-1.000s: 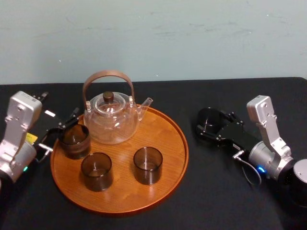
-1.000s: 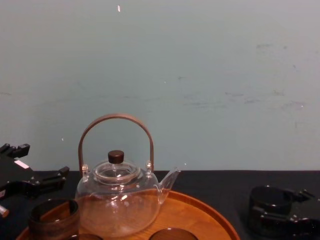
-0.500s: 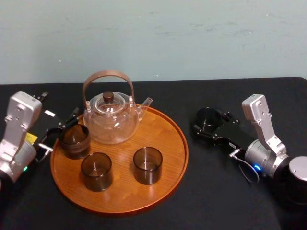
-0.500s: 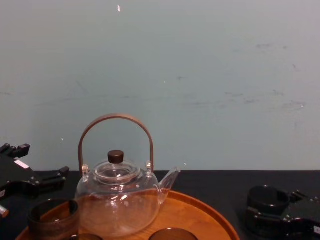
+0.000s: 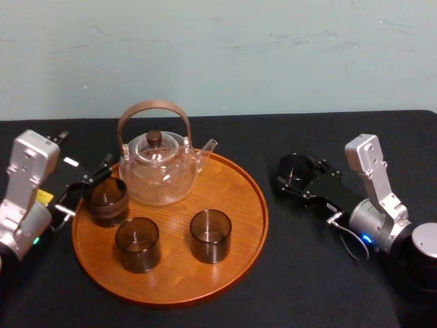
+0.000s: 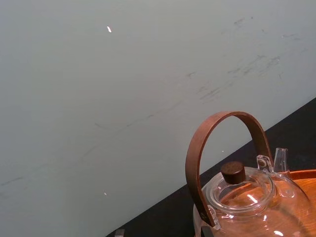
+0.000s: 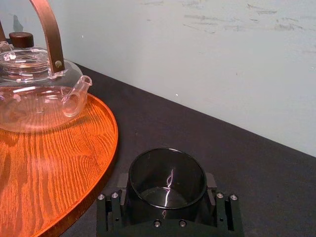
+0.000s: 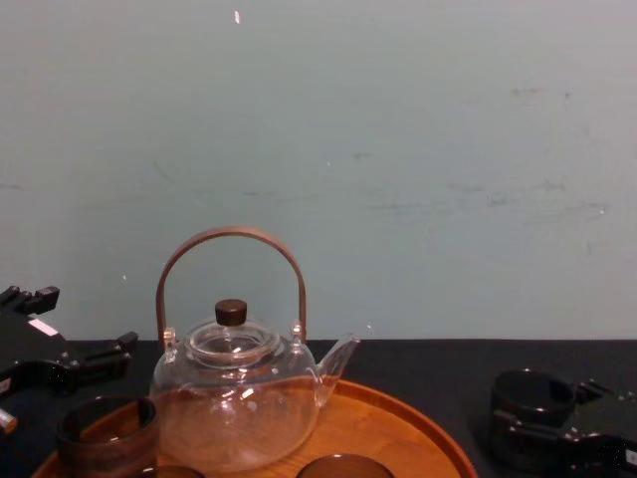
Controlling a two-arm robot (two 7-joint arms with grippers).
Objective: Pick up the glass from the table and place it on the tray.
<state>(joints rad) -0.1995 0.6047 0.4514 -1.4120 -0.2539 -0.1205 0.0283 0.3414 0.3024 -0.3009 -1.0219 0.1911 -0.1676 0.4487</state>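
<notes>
1. Slightly leftward since a second ago, my right gripper has carried the smoky round glass nearer the tray, jaws clamped on its sides.
2. Glass sits just right of the grained, round wooden tray, over black cloth.
3. My left gripper rests at the tray's left edge, jaws spread.

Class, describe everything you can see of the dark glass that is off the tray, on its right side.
The glass is a short, round, smoky dark tumbler of see-through material, upright and empty, with a thin shiny rim. It is right of the tray, apart from it, over the black table. The right tool is shut on it, one black finger against each side. Whether its base rests on the table cannot be told.
</notes>
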